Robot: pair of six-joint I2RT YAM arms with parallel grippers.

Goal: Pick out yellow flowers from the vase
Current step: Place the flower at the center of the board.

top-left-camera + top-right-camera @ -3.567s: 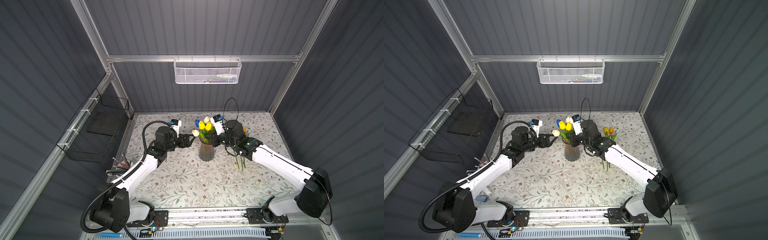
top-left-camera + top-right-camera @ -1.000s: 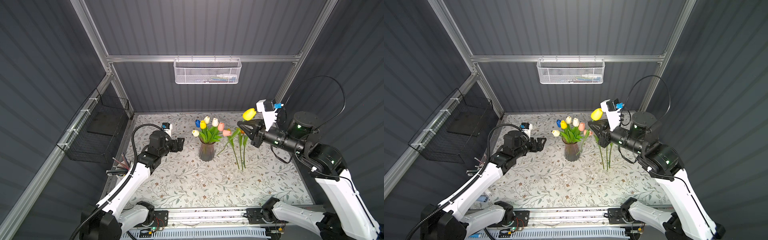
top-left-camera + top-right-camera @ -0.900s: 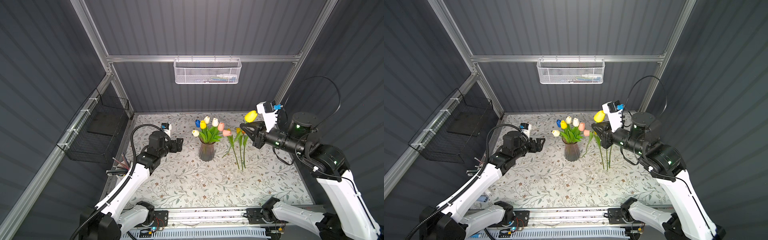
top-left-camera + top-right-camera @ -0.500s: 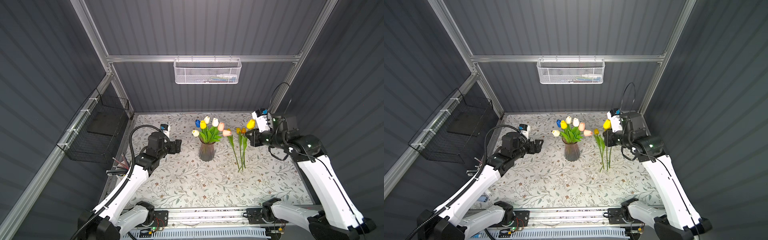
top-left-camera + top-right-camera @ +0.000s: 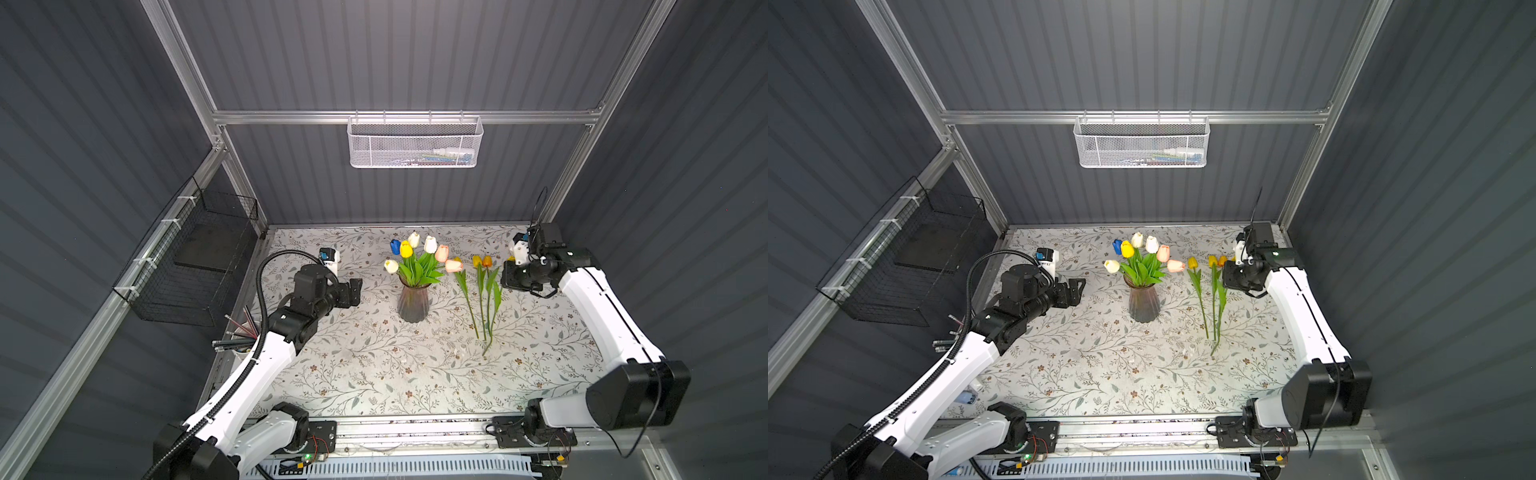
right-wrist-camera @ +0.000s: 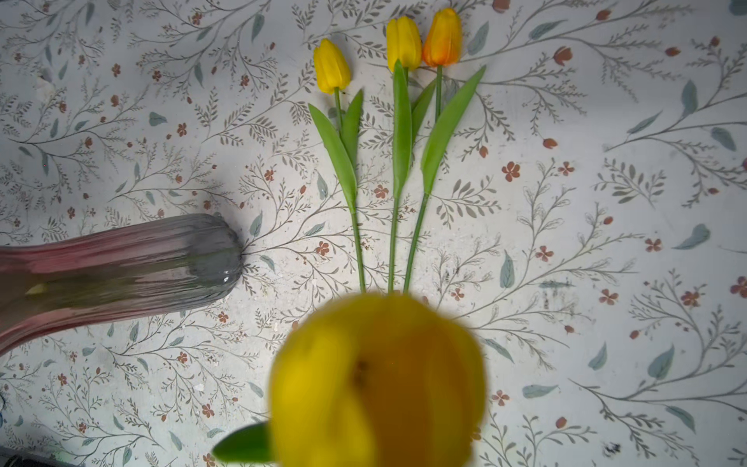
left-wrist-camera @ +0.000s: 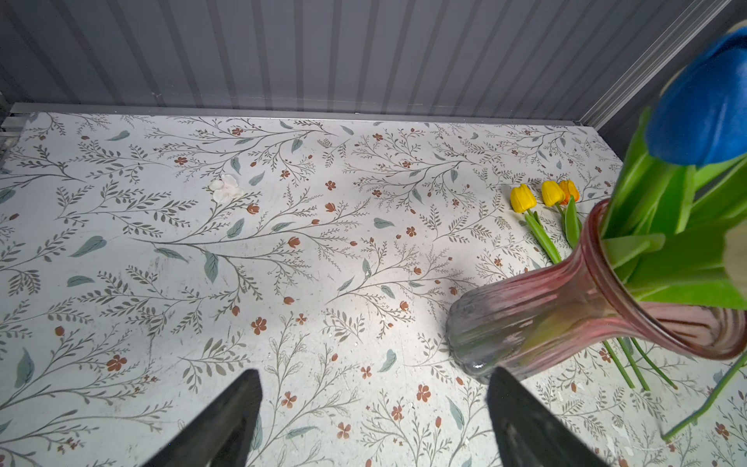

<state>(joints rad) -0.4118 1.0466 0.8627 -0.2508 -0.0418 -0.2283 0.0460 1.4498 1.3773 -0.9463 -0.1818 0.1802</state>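
In the right wrist view, the held yellow flower (image 6: pixel 378 376) hung blurred close before the lens, above the bench (image 6: pixel 606 307). The right jaws were outside this picture. They were pressed nearly together, and the pinch on the stem did not show. Beyond the head, three laid yellow flowers (image 6: pixel 400 133), one orange-tinged, lay side by side on the bench. The vase (image 6: pixel 161 258) stood near them without touching.

In the left wrist view, the left jaws stood spread with only bare bench between them. The vase's foot showed just past one tip, and a blue tulip (image 7: pixel 703 117) rose from its neck.

In both top views, bare bench separated the left jaws from the vase. The right jaws hovered just beside the laid heads, on the side away from the vase. One upright yellow flower (image 5: pixel 406 250) stood in the vase among the other tulips.
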